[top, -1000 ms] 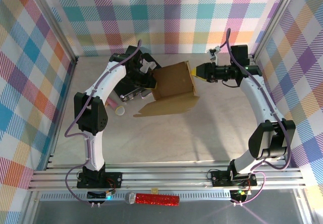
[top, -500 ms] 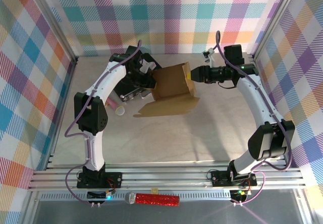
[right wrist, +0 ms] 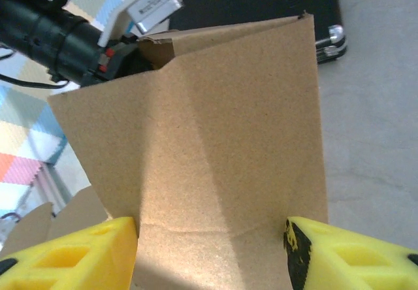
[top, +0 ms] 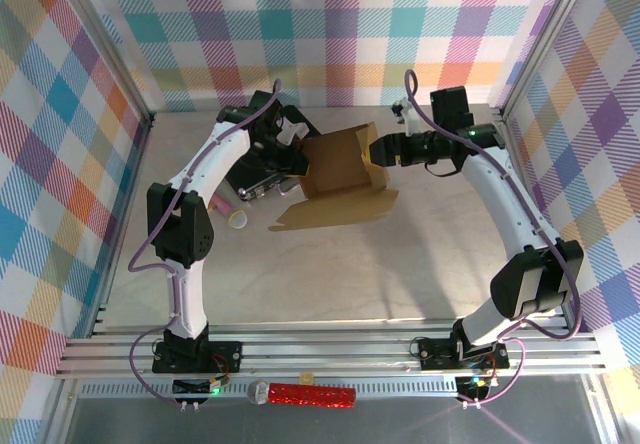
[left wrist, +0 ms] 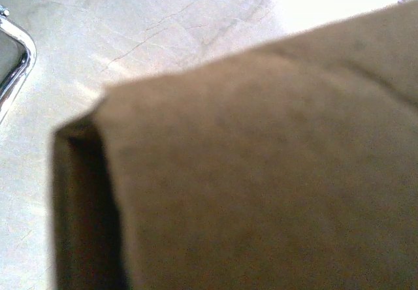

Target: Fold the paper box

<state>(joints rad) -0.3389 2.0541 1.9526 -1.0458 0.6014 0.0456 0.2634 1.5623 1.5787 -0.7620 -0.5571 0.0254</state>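
Near the arm bases, noted a red glittery cylinder (top: 302, 395) lying on the rail (top: 400, 349). Farther in, saw a small pale round object (top: 240, 221) on the table (top: 400, 264), left of the paper box (top: 340, 164). Found that box mid-table, partly folded, walls raised, one flap flat toward the near side. Caught the right gripper (right wrist: 212, 254) spread, yellow fingers (right wrist: 78, 254) flanking the box's right wall. Found the left gripper (top: 297, 154) pressed together, pinching the box's left edge. Spotted a black case (top: 262, 169) just beside it, reaching farther back.
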